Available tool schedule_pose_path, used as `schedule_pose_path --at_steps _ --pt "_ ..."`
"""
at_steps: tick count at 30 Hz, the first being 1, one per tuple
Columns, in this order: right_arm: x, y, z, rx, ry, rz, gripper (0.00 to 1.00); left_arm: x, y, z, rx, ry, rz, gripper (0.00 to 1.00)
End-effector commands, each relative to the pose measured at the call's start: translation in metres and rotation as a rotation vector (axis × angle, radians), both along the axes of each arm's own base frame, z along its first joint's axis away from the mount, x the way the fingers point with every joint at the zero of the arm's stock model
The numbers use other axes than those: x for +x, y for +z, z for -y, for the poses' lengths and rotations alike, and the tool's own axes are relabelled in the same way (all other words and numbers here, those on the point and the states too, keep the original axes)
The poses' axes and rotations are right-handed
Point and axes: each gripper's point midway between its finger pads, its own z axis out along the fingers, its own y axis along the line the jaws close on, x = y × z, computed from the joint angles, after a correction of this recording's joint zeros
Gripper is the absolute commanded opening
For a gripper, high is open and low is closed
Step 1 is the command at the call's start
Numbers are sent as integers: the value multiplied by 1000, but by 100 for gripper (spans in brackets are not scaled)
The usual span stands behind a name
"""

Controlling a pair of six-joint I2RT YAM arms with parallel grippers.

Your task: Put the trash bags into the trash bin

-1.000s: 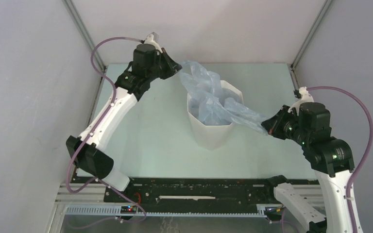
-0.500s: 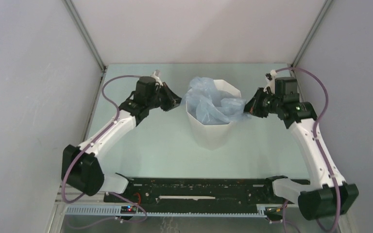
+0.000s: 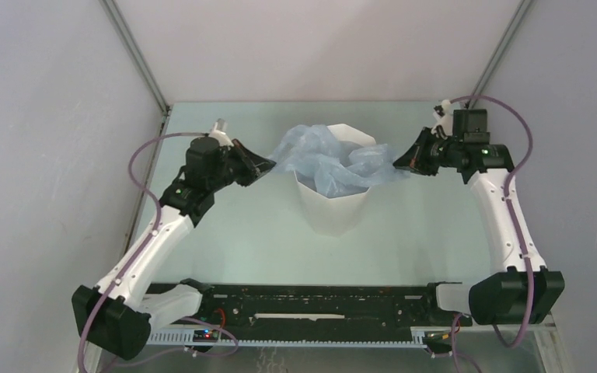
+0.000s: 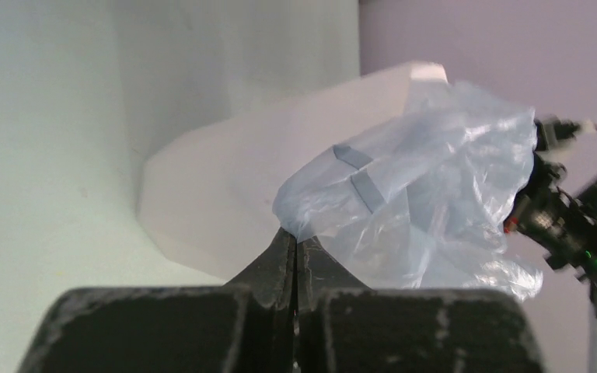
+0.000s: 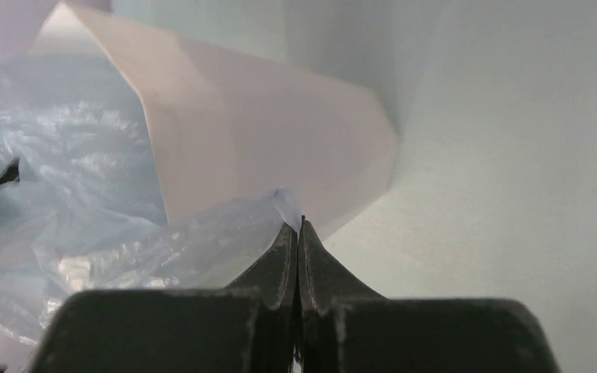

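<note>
both grippers had drawn slightly apart since half a second before, spreading the trash bag (image 3: 322, 162) across the mouth of the trash bin (image 3: 334, 211). left gripper (image 3: 269, 165) was clamped on the film's left edge, right gripper (image 3: 403, 162) pinched its right edge. the bag sagged partly inside the upright bin, mid-table (image 3: 241, 233).

Pale-blue translucent trash bag (image 3: 322, 159) — white trash bin (image 3: 334, 210) — black fingers (image 4: 295, 256).
</note>
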Motion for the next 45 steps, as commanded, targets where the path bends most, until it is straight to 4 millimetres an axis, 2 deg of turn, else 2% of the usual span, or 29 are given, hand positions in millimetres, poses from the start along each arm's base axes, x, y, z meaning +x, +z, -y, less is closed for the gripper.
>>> schedule_pose_path --at_steps 1,3,6,8,9,11,13,14,17,19,22,25,28,32,34,37,41,45 --pt "-13 16 43 -211 -94 41 0 14 24 -47 33 173 61 0" --pt "-13 23 40 -197 -78 50 3 17 29 -50 -3 182 65 0" --pt "-16 38 37 -182 -99 37 10 16 38 -42 -31 135 72 2" --pt "-23 51 39 -165 -140 36 22 14 47 -40 -53 126 99 17" --pt "-28 59 38 -145 -155 45 33 13 51 -39 -62 127 104 28" --pt "-41 73 32 -83 -173 63 62 10 62 -40 -67 128 112 49" --pt "-55 82 23 -6 -195 63 95 4 71 -42 -66 131 111 64" --pt "-61 85 19 40 -216 50 99 1 73 -44 -63 138 105 67" --pt "-77 89 2 222 -274 -19 100 -11 74 -46 -69 142 49 66" --pt "-85 98 0 307 -337 -22 100 -19 69 -44 -98 147 -17 67" --pt "-91 101 5 393 -467 -64 100 -25 62 -44 -154 203 -118 80" --pt "-100 92 5 392 -519 -111 100 -27 59 -40 -217 253 -187 89" --pt "-106 74 17 288 -543 -113 100 -22 59 -30 -252 255 -240 85" --pt "-117 62 17 239 -500 -147 100 -9 57 -16 -276 276 -312 67" --pt "-122 64 12 270 -489 -118 100 2 58 -9 -301 285 -325 61" --pt "-131 71 8 326 -483 -59 100 19 66 -1 -316 292 -308 68" --pt "-141 58 -9 394 -433 -141 100 29 81 2 -315 301 -270 76" --pt "-127 67 -22 515 -447 -84 98 33 76 -8 -310 391 -254 78"
